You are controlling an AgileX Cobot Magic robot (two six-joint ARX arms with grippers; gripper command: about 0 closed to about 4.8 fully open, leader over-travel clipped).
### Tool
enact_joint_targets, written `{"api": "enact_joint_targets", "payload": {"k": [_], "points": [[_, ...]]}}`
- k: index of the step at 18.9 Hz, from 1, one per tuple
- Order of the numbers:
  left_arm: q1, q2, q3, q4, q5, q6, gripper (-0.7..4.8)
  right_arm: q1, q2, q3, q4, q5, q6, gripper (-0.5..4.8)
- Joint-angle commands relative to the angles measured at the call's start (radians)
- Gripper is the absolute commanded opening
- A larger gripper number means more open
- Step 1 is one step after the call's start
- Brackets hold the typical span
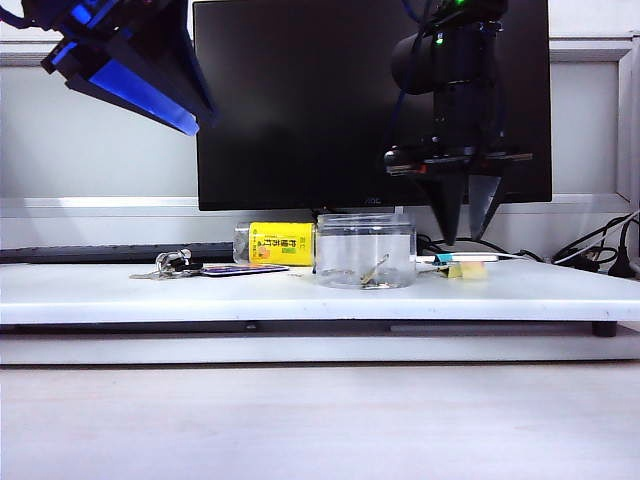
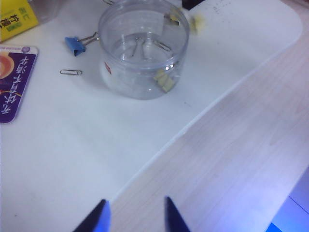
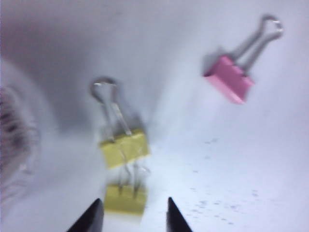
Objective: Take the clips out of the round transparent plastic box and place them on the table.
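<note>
The big black screen [image 1: 370, 100] shows only in the outside view, standing behind the white table [image 1: 300, 295]. The left wrist view shows what that view hides: the table has a rounded corner, and pale wood [image 2: 251, 159] lies past it. The round clear box [image 1: 366, 250] sits on the table, to the side of the right gripper [image 1: 470, 225] and far below the left gripper [image 1: 150, 85]. From the outside it is hard to see what is in the box. The left wrist view looks down into it [image 2: 143, 48] and shows thin wire handles and a yellow clip [image 2: 164, 80] low at its wall, but whether that clip is inside I cannot tell. Only that view shows the purple card [image 2: 14, 79] well, a blue clip [image 2: 74, 45] just beside the box, and a tiny paper clip [image 2: 71, 72]. The yellow-label bottle [image 1: 275, 243] lies beside the box. The right gripper points down over the table, and its wrist view is blurry. It shows two yellow clips [image 3: 123, 147] lying on the table right in front of the fingers [image 3: 91, 217], and a pink clip [image 3: 229, 79] farther off. The right gripper [image 3: 130, 217] is partly open and holds nothing. The left gripper [image 2: 137, 215] is up high, partly open too, and empty. In the wrist views both grippers are cut off at the picture edge, so only the fingertips show.
</note>
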Motion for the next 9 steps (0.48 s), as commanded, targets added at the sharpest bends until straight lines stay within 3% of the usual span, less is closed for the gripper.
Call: {"api": "enact_joint_targets", "payload": {"k": [1,3,9], "points": [[-0.002,-0.002,0.001,0.027,0.030,-0.004,1.56,-0.017,-0.008,0.004,0.005,0.007,-0.001,1.81],[-0.002,-0.002,0.001,0.041,0.069,-0.006,1.56,-0.019,-0.010,0.004,-0.005,0.002,-0.001,1.81],[-0.001,-0.002,0.001,0.103,0.069,-0.007,1.56,-0.011,-0.060,0.004,-0.011,-0.100,0.000,1.80]]}}
